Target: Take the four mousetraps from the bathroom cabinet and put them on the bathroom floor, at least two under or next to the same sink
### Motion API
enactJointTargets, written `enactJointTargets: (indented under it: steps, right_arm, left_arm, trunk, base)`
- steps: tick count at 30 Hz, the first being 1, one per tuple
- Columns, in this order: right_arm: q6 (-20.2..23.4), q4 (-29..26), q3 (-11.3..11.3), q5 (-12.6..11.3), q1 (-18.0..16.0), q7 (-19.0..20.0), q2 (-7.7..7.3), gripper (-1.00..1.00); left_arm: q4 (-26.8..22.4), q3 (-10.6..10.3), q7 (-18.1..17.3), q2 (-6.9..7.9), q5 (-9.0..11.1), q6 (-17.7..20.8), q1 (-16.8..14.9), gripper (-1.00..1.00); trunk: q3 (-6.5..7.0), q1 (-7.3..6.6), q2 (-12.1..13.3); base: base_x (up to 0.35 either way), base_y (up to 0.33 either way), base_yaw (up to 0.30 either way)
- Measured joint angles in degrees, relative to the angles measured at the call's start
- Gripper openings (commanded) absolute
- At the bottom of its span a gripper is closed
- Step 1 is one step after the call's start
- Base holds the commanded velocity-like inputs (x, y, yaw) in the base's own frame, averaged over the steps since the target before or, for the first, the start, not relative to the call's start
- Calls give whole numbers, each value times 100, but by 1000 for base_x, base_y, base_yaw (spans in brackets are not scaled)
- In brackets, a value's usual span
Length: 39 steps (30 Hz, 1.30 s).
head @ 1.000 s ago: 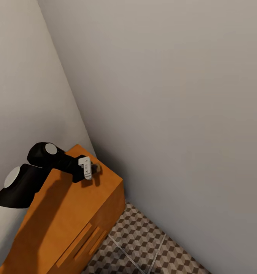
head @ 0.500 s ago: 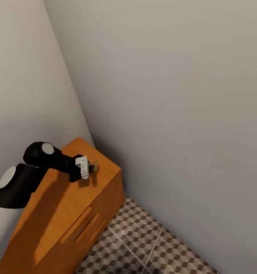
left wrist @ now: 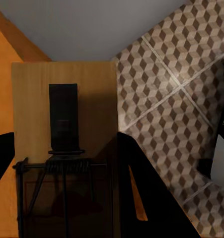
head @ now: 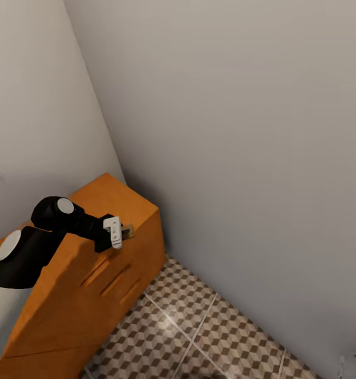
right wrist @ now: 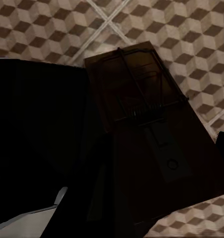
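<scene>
Left gripper [head: 124, 231] grips mousetrap [head: 128, 230] above cabinet [head: 94, 263].

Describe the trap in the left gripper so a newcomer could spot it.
Find the orange cabinet in the wall corner. Above its front edge, the black left arm ends in a white-tipped gripper. The small tan board with dark wire clamped there is the mousetrap, lifted off the cabinet.

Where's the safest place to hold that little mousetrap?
By the thin side edges of the mousetrap, pinching them from behind, as the left tool does now. The board is flat, and the wire spring sits across its middle, best kept clear of.
</scene>
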Motion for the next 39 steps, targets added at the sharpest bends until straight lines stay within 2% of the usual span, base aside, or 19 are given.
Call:
enactJointTargets:
  steps: [31,39]
  right_arm:
    - [0,-3,0,1,0,-5,1,-100]
    - [0,-2,1,6,0,-8,-2,-100]
  left_arm:
    - [148,-13,0,10,7,-4,24,-100]
    - [611,-23,-1,-11,-1,-8,42,-100]
  trunk:
    - [0,0,0]
    - [0,0,0]
  base:
    - [-330,-146,0]
    - [-321,-134,0]
